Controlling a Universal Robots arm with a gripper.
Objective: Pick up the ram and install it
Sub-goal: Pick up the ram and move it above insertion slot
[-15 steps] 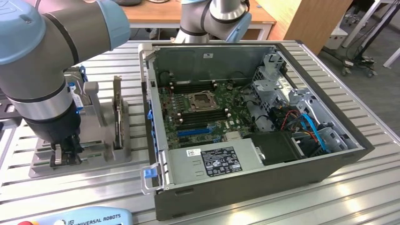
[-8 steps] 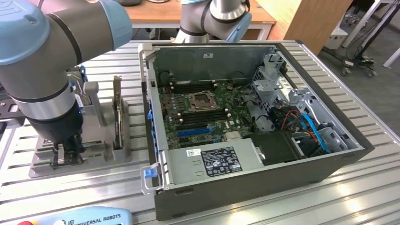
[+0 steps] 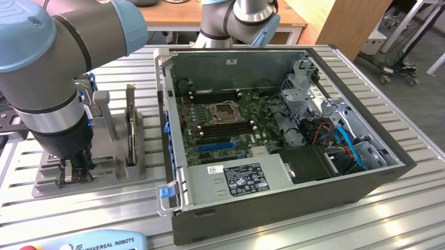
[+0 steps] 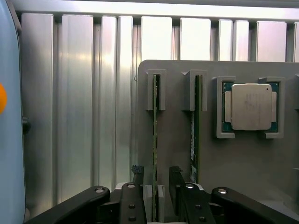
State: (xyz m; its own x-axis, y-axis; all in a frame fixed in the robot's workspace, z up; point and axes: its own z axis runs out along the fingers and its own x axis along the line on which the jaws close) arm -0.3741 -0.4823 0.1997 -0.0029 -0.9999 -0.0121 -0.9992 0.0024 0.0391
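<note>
Pincer stands partly open, one black finger on each side of the ram and neither pad touching it. The ram is a thin green stick standing on edge in the slotted brackets of a grey holder. A second stick stands on edge just beside it, close to the other finger, and a square silver processor lies flat in its own recess further along the holder. In the exterior view the pincer hangs low over that holder, which sits on the ribbed metal table to the exterior view's left of the open computer case, well apart from the motherboard. Nothing is held yet. The risk, as I judge it, is an off-centre squeeze. One pad meeting the stick first could tip it or jam it in the brackets. The finger nearest the neighbouring stick could also knock that one askew.
</note>
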